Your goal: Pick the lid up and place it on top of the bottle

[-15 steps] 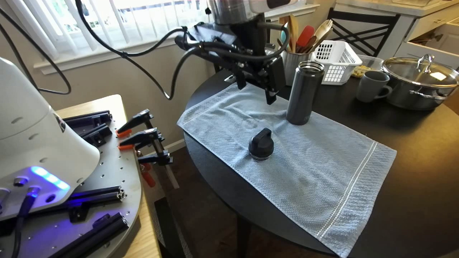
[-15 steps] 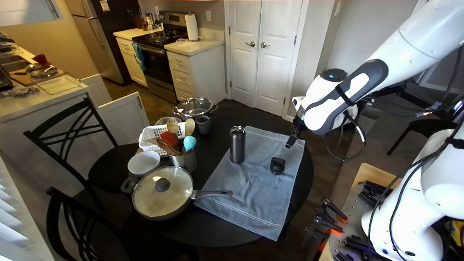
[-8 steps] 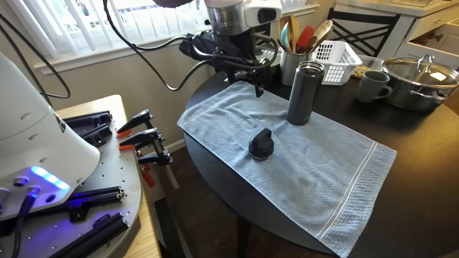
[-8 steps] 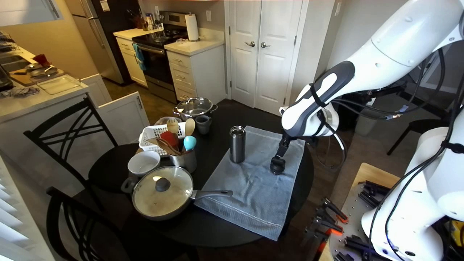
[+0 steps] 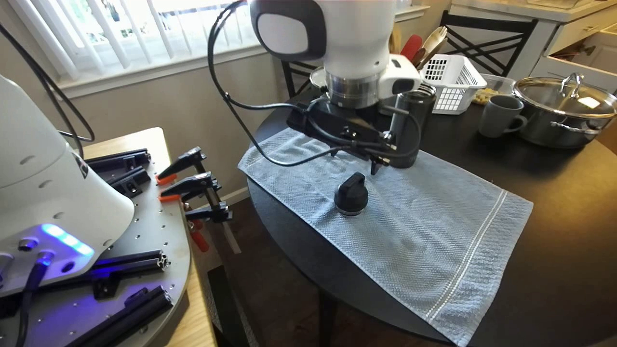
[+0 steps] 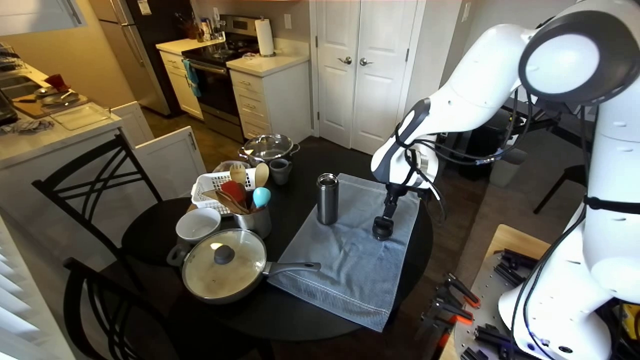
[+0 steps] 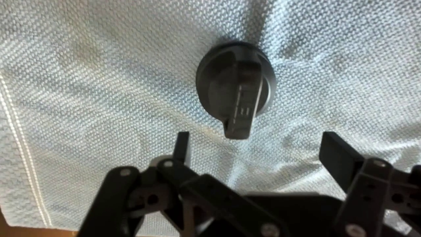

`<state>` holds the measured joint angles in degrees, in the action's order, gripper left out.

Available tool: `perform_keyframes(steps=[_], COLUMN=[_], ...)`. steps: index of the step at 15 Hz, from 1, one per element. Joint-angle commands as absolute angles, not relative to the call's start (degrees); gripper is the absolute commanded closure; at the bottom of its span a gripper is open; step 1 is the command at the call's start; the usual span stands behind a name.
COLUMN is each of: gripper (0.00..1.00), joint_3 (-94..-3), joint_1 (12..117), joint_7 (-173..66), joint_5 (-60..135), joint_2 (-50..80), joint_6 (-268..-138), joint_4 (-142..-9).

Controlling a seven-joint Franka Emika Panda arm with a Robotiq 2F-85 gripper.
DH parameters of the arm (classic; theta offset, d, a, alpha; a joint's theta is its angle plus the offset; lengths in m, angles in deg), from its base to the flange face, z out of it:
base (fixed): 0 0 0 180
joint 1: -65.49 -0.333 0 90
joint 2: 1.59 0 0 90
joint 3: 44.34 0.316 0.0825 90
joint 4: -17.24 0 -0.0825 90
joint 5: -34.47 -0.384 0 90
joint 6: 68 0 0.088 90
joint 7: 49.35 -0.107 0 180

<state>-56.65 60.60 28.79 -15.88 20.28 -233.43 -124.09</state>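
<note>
- Two fingers (image 7: 338, 158) of the gripper (image 7: 256, 141) are spread wide, nothing held, presumably so that the lid (image 7: 227, 82) can be straddled.
- The lid is set handle-side up on the towel (image 5: 434, 231), so that a grasp from above is probably eased.
- The bottle (image 6: 327, 202) is stood upright and uncapped near it, apparently to be ready for closing.
- Compared with a second ago, the gripper is brought nearer the lid; lid and bottle are unmoved.
</note>
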Motion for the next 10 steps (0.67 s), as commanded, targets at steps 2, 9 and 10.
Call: perform_keyframes(steps=[2,9,10], gripper=[0.0,0.0,0.0], joint_3=[-56.0,-62.2,-63.2], joint_1=[61.5,54.4,53.3], joint_7=[28.2,20.9,20.0], joint_5=[-16.0,-15.2,-15.0], joint_2=[30.3,27.5,27.1], joint_6=[-236.3,-240.2,-239.9], joint_4=[-118.1,-121.4,-121.7])
